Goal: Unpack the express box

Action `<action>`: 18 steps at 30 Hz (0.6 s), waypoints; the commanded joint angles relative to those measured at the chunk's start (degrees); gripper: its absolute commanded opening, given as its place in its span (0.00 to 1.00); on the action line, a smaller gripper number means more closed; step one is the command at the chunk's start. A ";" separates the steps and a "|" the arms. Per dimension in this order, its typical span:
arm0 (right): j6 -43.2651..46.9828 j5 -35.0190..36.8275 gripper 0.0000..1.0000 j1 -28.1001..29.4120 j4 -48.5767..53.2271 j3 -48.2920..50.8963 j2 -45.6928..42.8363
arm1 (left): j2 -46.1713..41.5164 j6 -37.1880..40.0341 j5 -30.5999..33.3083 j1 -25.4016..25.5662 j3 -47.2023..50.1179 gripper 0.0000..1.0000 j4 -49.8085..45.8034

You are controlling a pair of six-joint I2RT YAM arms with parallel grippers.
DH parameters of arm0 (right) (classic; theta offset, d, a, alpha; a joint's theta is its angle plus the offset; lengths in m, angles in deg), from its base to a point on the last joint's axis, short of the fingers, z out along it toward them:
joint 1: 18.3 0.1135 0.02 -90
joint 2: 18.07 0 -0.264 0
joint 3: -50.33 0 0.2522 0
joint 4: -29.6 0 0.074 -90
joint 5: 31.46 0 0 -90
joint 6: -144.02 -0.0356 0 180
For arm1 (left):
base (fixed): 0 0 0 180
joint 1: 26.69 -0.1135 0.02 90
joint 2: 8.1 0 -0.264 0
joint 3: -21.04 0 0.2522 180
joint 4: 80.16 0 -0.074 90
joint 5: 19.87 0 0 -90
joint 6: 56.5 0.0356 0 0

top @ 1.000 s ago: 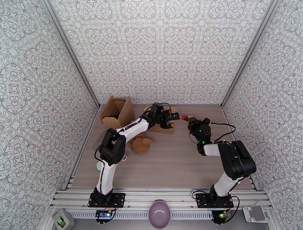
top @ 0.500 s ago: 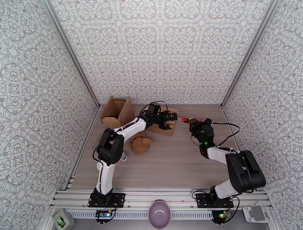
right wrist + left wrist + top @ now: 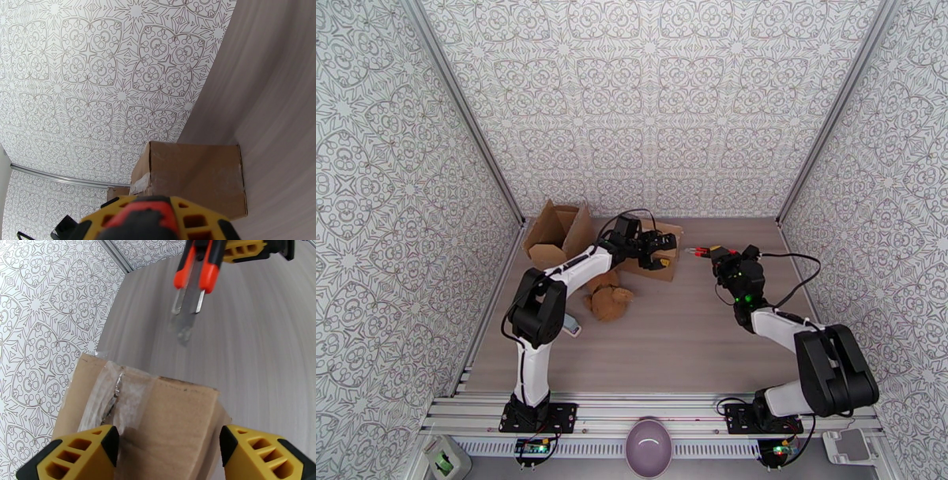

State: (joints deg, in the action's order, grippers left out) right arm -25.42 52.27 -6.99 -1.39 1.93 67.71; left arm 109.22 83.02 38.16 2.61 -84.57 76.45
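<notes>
The express box (image 3: pixel 669 237) is a shut brown cardboard box with clear tape along its top seam, standing at the back middle of the table. In the left wrist view it (image 3: pixel 166 413) lies under my left gripper (image 3: pixel 168 437), whose yellow fingers (image 3: pixel 75 453) stand open, one over its top and one past its edge. From above, the left gripper (image 3: pixel 657 254) hangs over the box's near side. My right gripper (image 3: pixel 719 254) is shut on a red-handled tool (image 3: pixel 700 253) with metal blades (image 3: pixel 185 307) pointing at the box. The right wrist view has the box (image 3: pixel 193 177) ahead of the tool's handle (image 3: pixel 142 215).
An opened cardboard box (image 3: pixel 557 230) stands at the back left against the wall. A brown plush toy lies beside the left arm's forearm. A purple bowl (image 3: pixel 649 447) sits beyond the near rail. Patterned walls close in three sides.
The left gripper drew back a little to the left over the box. The right arm's elbow swung out to the right while the tool's tip stayed pointed at the box.
</notes>
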 commanded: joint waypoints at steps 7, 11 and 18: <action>-0.88 0.91 0.00 0.29 -11.37 -5.13 6.98 | -1.31 -0.93 -0.82 0.29 0.81 0.72 -1.14; 1.08 0.56 0.00 0.29 -9.21 -6.41 5.98 | -1.00 -0.93 -0.63 0.41 0.70 0.72 -1.00; 1.12 -0.15 0.00 0.29 -8.46 -7.73 7.58 | -0.81 -0.87 -0.08 0.70 0.45 0.72 -0.83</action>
State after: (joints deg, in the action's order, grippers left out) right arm -25.40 52.34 -6.99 -8.89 -3.95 74.68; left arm 109.03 83.02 38.31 2.81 -84.42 76.45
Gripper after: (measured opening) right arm 0.201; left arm 0.720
